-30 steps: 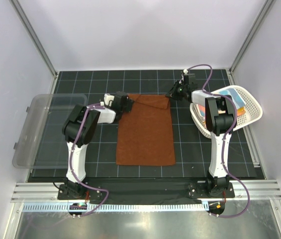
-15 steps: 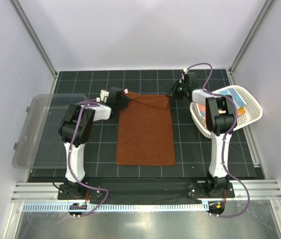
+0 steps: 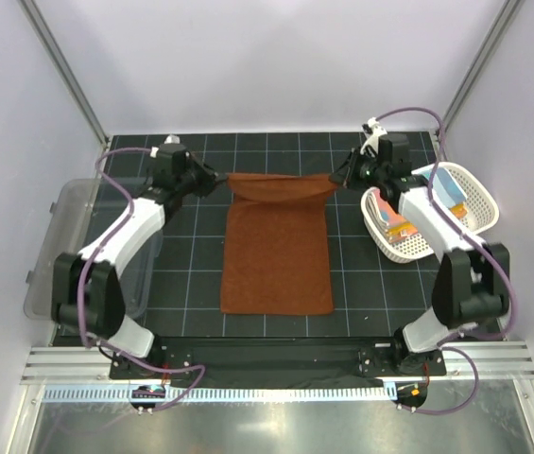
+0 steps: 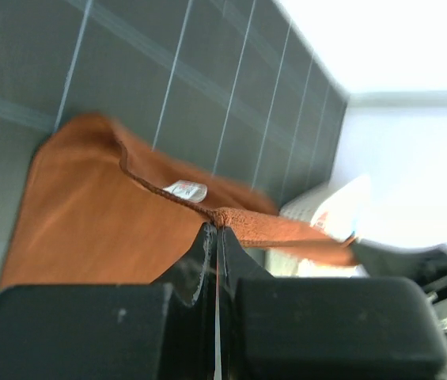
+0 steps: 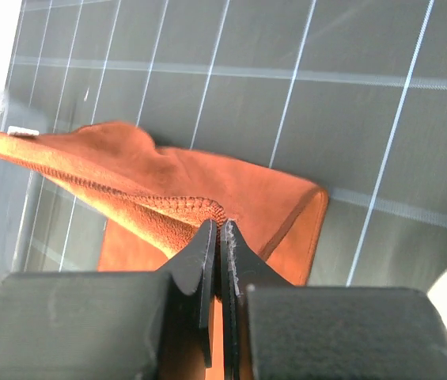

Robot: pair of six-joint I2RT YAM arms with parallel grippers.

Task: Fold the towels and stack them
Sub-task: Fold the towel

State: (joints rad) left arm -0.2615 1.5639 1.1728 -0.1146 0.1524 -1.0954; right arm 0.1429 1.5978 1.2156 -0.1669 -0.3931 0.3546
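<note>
A: Near end first. The rust-brown towel (image 3: 276, 274) has its near hem flat on the counter (image 3: 389, 284), mid-scene, with its long side running near to far.

B: Sides?

A: A clear bin (image 3: 68, 236) on the left and a white basket (image 3: 482, 203) on the right. The other towels are in the basket: a light blue one (image 3: 448, 180) at the far end, an orange one (image 3: 401, 227) at the near end (patterns too small to sort).

B: Far end?

A: The far hem is up off the counter, strung between the two claws. The left claw (image 4: 215, 229) is clenched on the far-left corner and the right claw (image 5: 217, 227) on the far-right corner. Both wrist views show the stitched hem pinched right at the tips.

B: Handling?

A: Soft, limp and light, I'd say. The hem sags between the claws, so there's no stiffness and the cloth will drape and trail after the corners. The pile looks grippy, not slippery, and nothing here is fragile.

B: Where to hold?

A: The corners, on the hem, where it's thickest. The pinch looks shallow (only the tips are on it), so a sharp tug might lose it. I'd guess both corners have to travel evenly toward the near hem or the fold skews.
</note>
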